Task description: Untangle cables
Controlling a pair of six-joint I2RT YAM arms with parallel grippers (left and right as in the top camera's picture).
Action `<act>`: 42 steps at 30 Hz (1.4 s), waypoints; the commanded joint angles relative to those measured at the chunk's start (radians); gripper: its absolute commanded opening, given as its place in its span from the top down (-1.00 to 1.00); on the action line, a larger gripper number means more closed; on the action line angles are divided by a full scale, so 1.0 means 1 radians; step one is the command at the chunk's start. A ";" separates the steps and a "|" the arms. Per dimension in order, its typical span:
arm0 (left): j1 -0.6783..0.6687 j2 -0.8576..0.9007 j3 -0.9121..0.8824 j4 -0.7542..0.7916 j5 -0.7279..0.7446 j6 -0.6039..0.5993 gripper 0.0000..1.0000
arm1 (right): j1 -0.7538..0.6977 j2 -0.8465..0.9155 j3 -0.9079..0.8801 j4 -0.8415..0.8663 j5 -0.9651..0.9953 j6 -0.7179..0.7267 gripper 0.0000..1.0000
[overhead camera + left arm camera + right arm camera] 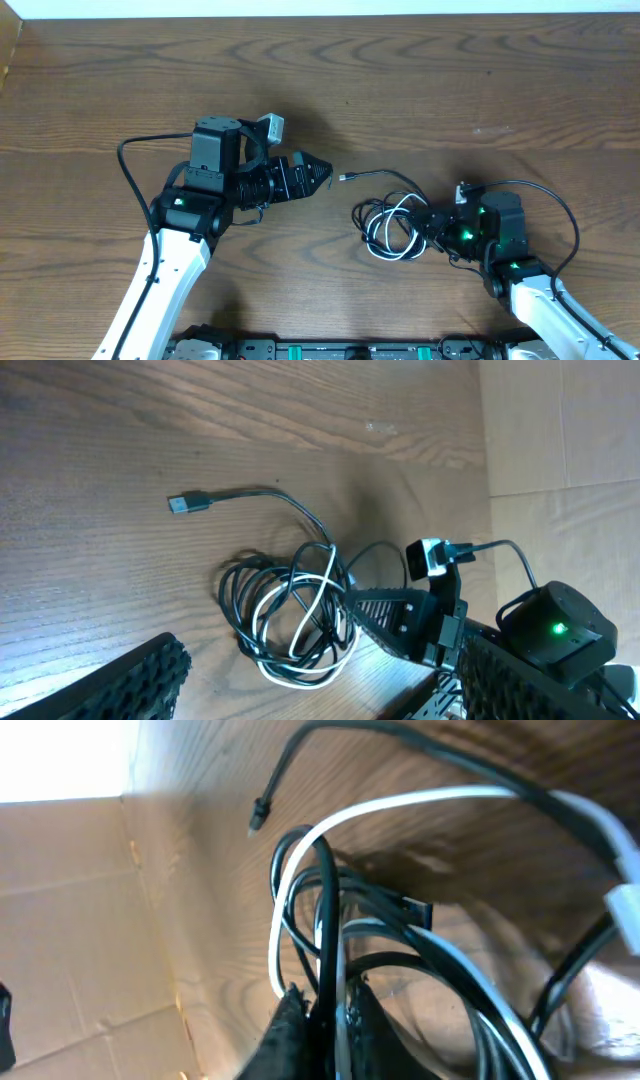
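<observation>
A tangle of thin black and white cables (pixel 388 228) lies on the wooden table right of centre. One black end with a small plug (pixel 345 177) trails out to the upper left. The tangle also shows in the left wrist view (pixel 295 625) and close up in the right wrist view (pixel 400 950). My right gripper (pixel 432 226) is at the tangle's right edge, shut on a black and a white strand (pixel 328 1020). My left gripper (pixel 318 175) is open and empty, left of the plug end, apart from the cables (pixel 320 690).
The wooden table (pixel 420 90) stretches to a pale edge at the back. The right arm's thicker black cable (pixel 560 215) loops to the right of the right wrist. The left arm's black cable (pixel 130 165) loops at the left.
</observation>
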 commanded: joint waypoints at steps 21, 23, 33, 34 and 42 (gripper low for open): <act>0.000 -0.005 0.009 -0.057 -0.009 0.032 -0.03 | 0.002 0.002 0.001 0.483 -0.323 -0.096 0.97; 0.000 -0.005 0.009 -0.058 -0.009 0.031 0.85 | 0.002 0.002 0.001 0.482 -0.320 -0.089 0.97; 0.000 -0.005 0.009 -0.057 -0.010 -0.152 0.85 | 0.002 0.002 0.001 0.438 -0.320 -0.070 0.97; 0.000 -0.005 0.009 -0.057 -0.012 -0.167 0.85 | 0.002 0.002 0.001 0.438 -0.320 -0.070 0.97; 0.000 -0.005 0.009 -0.107 -0.087 -0.389 0.85 | 0.002 0.002 0.001 0.438 -0.320 -0.043 0.97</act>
